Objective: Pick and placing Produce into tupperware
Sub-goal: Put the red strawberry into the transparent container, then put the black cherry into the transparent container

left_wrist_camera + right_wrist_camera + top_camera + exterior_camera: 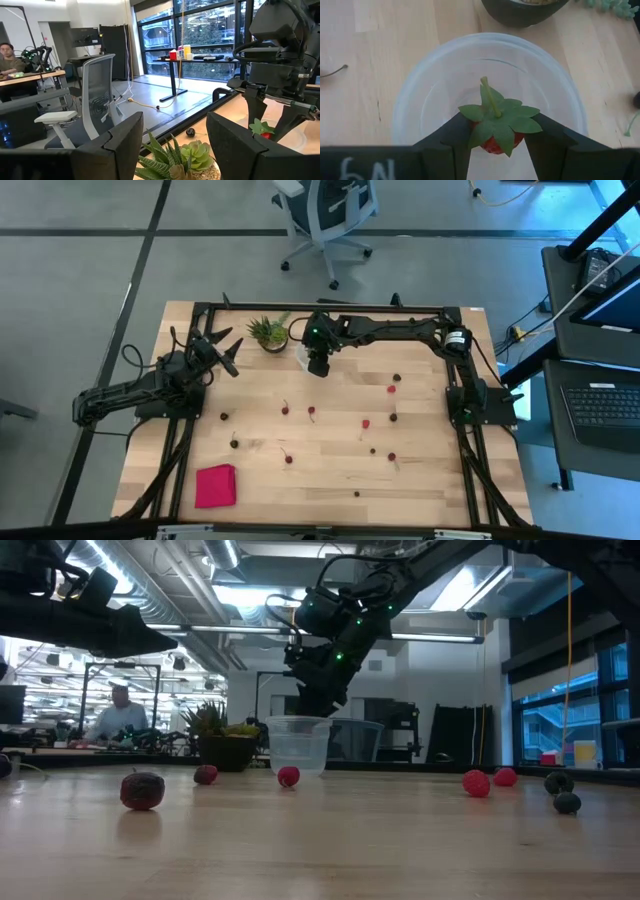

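A small red fruit with a green leafy cap [495, 132] is hanging directly over the round clear plastic tupperware [415, 95], pinched in the right hand [492, 145]. Releasing straight down looks sufficient. The left hand [225, 352], fingers spread wide, is waiting beside the light wooden desk [420, 480] edge.

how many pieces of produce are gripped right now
1: a leafy-topped red fruit in the right gripper, above the tupperware beside the potted plant. The left gripper holds none; the rest lie loose on the table.
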You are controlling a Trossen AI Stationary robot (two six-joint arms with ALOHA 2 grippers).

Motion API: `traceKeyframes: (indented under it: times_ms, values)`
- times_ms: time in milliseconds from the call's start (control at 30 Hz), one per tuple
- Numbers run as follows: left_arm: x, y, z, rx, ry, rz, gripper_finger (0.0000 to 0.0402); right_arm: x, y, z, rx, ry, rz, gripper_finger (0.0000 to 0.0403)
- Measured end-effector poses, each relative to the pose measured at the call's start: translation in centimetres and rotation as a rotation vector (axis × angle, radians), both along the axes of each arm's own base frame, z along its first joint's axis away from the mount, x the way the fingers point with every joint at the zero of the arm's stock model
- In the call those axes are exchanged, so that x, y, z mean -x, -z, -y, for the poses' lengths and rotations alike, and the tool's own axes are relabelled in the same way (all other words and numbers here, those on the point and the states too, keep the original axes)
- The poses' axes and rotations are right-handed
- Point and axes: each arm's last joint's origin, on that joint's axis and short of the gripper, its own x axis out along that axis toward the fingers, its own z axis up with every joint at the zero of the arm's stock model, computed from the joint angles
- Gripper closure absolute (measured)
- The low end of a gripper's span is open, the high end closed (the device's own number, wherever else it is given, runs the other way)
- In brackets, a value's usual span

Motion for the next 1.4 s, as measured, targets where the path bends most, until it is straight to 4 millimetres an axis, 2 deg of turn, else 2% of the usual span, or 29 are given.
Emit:
traceKeyframes:
  times_ms: [1033,1167,1400]
  values:
    - [0.0,0.0,0.0,0.0,0.0,0.0,0.019,-0.02,-0.01,0.01,0.003,-0.003,0.002,0.0232]
    - [0.0,0.0,0.0,0.0,0.0,0.0,0.019,-0.01,0.0,0.02,0.003,-0.003,0.002,0.0212]
    - [0.0,0.0,0.0,0.0,0.0,0.0,0.019,-0.01,-0.01,0.02,0.003,-0.002,0.002,0.0148]
